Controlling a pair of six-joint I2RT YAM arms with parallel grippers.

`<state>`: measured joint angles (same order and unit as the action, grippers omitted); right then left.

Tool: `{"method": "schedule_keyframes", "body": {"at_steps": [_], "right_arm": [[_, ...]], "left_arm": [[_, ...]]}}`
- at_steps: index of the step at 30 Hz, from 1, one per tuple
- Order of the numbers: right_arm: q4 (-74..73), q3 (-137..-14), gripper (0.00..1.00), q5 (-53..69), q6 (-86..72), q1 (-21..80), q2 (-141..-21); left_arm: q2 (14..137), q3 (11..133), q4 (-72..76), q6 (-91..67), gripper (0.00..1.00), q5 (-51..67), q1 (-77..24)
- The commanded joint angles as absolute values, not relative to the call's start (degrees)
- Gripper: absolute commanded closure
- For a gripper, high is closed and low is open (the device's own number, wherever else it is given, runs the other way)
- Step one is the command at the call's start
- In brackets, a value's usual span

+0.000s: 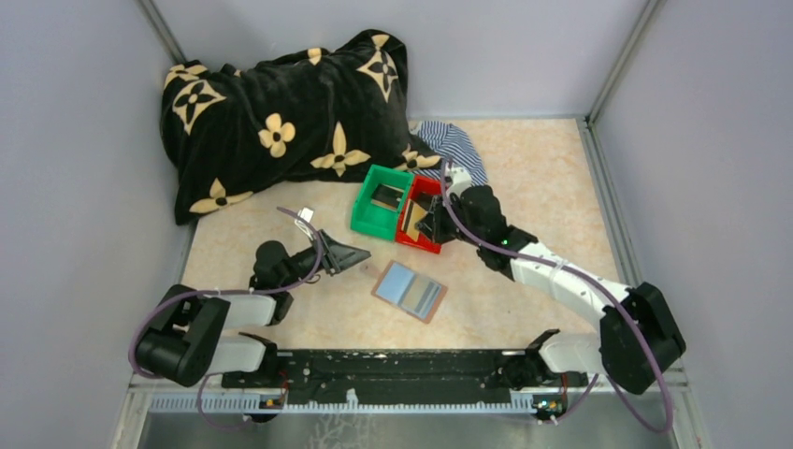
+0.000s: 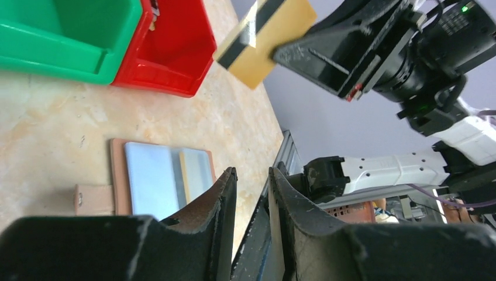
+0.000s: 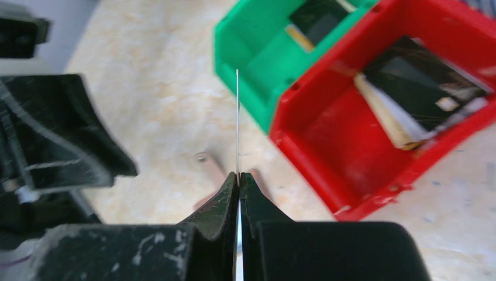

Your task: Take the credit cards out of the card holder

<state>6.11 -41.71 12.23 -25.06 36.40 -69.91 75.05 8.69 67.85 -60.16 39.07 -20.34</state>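
Note:
The card holder point(image 1: 409, 290) lies open on the table, brown-edged with blue-grey and tan panels; it also shows in the left wrist view point(image 2: 158, 178). My right gripper point(image 1: 434, 223) is shut on a gold credit card with a black stripe point(image 2: 266, 35), held in the air by the near corner of the red bin point(image 1: 417, 245). The card is edge-on in the right wrist view point(image 3: 237, 117), between the fingertips of that gripper point(image 3: 238, 175). My left gripper point(image 1: 348, 254) hangs left of the holder, jaws a little apart and empty point(image 2: 251, 175).
A green bin point(image 1: 372, 223) stands against the red bin's left side. Both hold cards: dark and tan ones in the red bin point(image 3: 409, 99), a dark one in the green bin point(image 3: 316, 17). A black flower-patterned blanket point(image 1: 281, 112) and a striped cloth point(image 1: 455, 145) lie behind.

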Motion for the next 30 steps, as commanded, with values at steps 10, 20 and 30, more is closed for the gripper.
{"method": "schedule_keyframes", "body": {"at_steps": [10,20,30], "right_arm": [[-13.5,-62.8,1.00,-13.7,-6.8,36.8,-86.6],[-20.1,-74.2,1.00,-27.7,1.7,39.9,-98.6],[-20.7,-78.8,1.00,-44.3,8.1,44.0,-106.7]], "left_arm": [[71.1,9.3,58.2,-53.9,0.68,40.0,-18.9],[69.1,9.4,54.4,-51.3,0.68,40.6,-18.8],[67.9,9.1,52.9,-50.4,0.69,40.7,-18.8]]}}
